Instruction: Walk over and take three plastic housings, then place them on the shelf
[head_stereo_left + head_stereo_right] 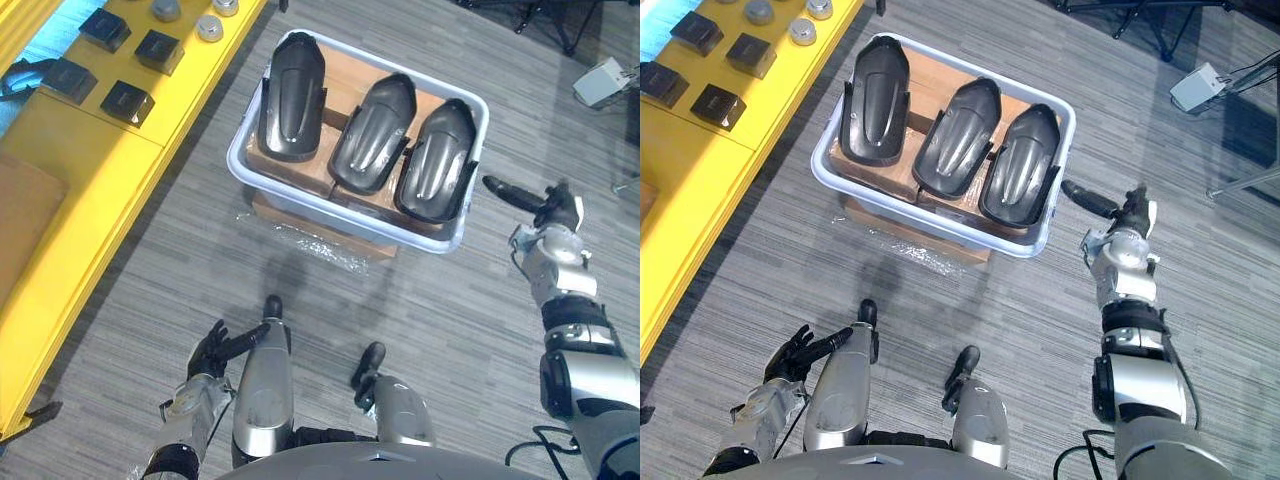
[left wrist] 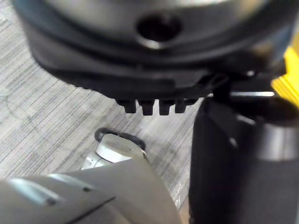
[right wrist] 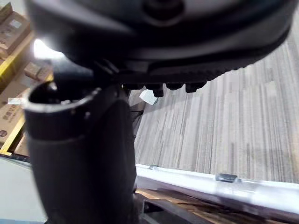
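Hand positions: the left hand (image 1: 212, 348) hangs low at the near left, above the grey carpet (image 1: 450, 330). Its fingers are spread, loosely bent and hold nothing. The right hand (image 1: 553, 208) is raised further ahead on the right side. Its thumb (image 1: 505, 190) is extended straight toward the near right corner of a pale plastic bin (image 1: 340, 208), close to the rim but apart from it. This hand is also unclenched and empty. In the right wrist view the bin's rim (image 3: 210, 184) runs just past the thumb.

Bin location: the bin stands on the floor ahead, between the two arms and nearer the right one. It rests on a flat cardboard box (image 1: 300, 222) with crumpled clear film (image 1: 325, 248) at the box's near edge. Brown cardboard (image 1: 345, 75) lines the inside of the bin.

Task items: three dark plastic housings lie side by side in the bin, hollow side down, narrow ends pointing away. The left housing (image 1: 292, 95) sits apart from the others and furthest back. The middle housing (image 1: 375, 130) and the right housing (image 1: 438, 160) lie against each other. Neither hand touches any of them.

Shelf: a yellow shelf (image 1: 90, 170) runs along the left side. Several small black blocks (image 1: 127, 100) and grey round parts (image 1: 209, 27) lie on it. At the far right, a small pale box (image 1: 605, 80) sits on the carpet.
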{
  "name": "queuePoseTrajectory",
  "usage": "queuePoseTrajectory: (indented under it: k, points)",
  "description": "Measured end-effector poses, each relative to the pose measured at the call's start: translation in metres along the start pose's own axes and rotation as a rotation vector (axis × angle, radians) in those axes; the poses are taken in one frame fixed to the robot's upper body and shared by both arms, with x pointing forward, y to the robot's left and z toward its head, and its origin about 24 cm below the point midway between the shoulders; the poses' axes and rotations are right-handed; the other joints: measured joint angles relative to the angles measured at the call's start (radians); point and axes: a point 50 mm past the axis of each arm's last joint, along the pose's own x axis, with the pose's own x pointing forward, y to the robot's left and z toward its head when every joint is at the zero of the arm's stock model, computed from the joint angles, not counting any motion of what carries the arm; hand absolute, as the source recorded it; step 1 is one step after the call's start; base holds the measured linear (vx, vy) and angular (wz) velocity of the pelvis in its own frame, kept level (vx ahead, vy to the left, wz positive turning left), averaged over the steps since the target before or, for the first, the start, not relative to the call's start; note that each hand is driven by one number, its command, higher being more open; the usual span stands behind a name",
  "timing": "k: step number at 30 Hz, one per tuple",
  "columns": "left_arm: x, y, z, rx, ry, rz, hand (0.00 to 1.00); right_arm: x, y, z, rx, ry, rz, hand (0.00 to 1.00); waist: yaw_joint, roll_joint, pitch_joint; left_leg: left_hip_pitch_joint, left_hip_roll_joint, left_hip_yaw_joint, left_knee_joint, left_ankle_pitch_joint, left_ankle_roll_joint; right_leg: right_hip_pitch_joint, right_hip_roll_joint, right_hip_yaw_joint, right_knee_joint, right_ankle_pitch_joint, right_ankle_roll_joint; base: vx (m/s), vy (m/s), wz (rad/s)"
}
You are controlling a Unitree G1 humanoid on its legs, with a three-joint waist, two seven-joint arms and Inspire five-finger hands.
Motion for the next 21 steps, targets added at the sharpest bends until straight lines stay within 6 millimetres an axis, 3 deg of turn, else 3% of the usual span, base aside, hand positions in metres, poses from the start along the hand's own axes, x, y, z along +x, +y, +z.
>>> queuePoseTrajectory:
  k: [3, 8, 12, 15, 21]
  points:
    - [0.000, 0.000, -0.001, -0.037, 0.004, 0.000, 1.00, 0.004, 0.002, 0.009, -0.033, 0.015, 0.002, 1.00, 0.002, 0.006, 0.007, -0.008, 0.006, -0.001, 0.011, -0.009, 0.000, -0.010, 0.006, 0.005, 0.010, -0.002, -0.001, -0.01, -0.002, -0.04]
    - [0.001, -0.002, 0.000, -0.071, -0.007, -0.005, 1.00, 0.007, 0.000, 0.003, -0.056, 0.100, -0.016, 1.00, 0.009, 0.021, 0.021, -0.041, 0.011, -0.010, 0.029, -0.014, 0.001, -0.044, 0.006, 0.004, 0.044, -0.021, -0.006, -0.05, 0.002, 0.00]
    - [0.004, -0.016, 0.001, -0.111, -0.004, -0.043, 1.00, 0.014, -0.019, 0.019, -0.115, 0.134, -0.074, 1.00, 0.029, 0.066, 0.037, -0.073, 0.008, -0.018, 0.044, -0.011, 0.006, -0.093, -0.011, 0.005, 0.111, -0.046, -0.002, -0.08, 0.012, 0.04]
    - [0.004, -0.022, -0.001, -0.127, -0.003, -0.060, 1.00, 0.018, -0.023, 0.036, -0.132, 0.120, -0.092, 1.00, 0.029, 0.082, 0.038, -0.093, -0.004, -0.020, 0.045, -0.005, 0.012, -0.130, -0.029, 0.007, 0.155, -0.064, 0.002, -0.08, 0.025, 0.07]
    - [0.003, -0.042, -0.003, -0.168, 0.010, -0.123, 1.00, 0.022, -0.042, 0.076, -0.197, 0.027, -0.156, 1.00, 0.045, 0.154, 0.041, -0.159, -0.022, -0.035, 0.065, 0.007, 0.024, -0.198, -0.053, 0.004, 0.212, -0.074, 0.006, -0.06, 0.018, 0.08]
